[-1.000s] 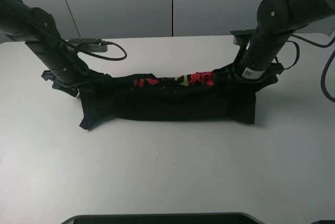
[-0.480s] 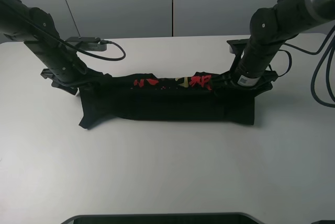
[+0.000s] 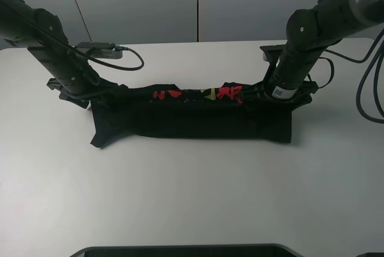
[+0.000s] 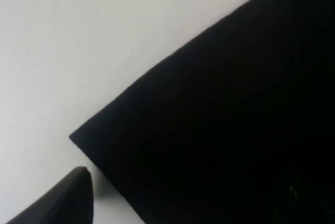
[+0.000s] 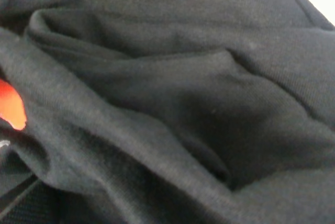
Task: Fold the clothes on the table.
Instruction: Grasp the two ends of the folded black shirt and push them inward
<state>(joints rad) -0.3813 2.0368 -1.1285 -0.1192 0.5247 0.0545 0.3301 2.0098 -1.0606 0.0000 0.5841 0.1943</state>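
exterior high view: the black t-shirt [image 3: 192, 119] lies in the middle of the white table [image 3: 192, 203]. it is folded into one long thin strip that runs from side to side. red letters [image 3: 231, 90] and a bit of yellow [image 3: 210, 93] peek out along the far edge of the strip. the left end of the strip fans out wider toward the near side.

the left claw [image 3: 96, 93] is low down at the left end of the shirt. the right claw [image 3: 255, 93] is low down at the far edge near the right end, right by the red letters. from up here both claws are mostly hidden by the arms and the dark cloth.

in the left wrist view one dark finger [image 4: 73, 198] shows at the edge of the picture. it sits just beside a flat corner of the black shirt [image 4: 220, 119] on the white table [image 4: 78, 35]. i cannot tell if it touches the cloth. the left claw's jaws are spread wide and no cloth is pinched in them.

in the right wrist view bumpy black cloth [image 5: 172, 103] fills almost all of the picture, with a small red patch [image 5: 10, 106] at one side. the right claw's jaws are spread wide too, right on top of the shirt, and i see no cloth pinched there.

a black cable [image 3: 129, 59] runs along the left arm and loops to the device on its wrist.
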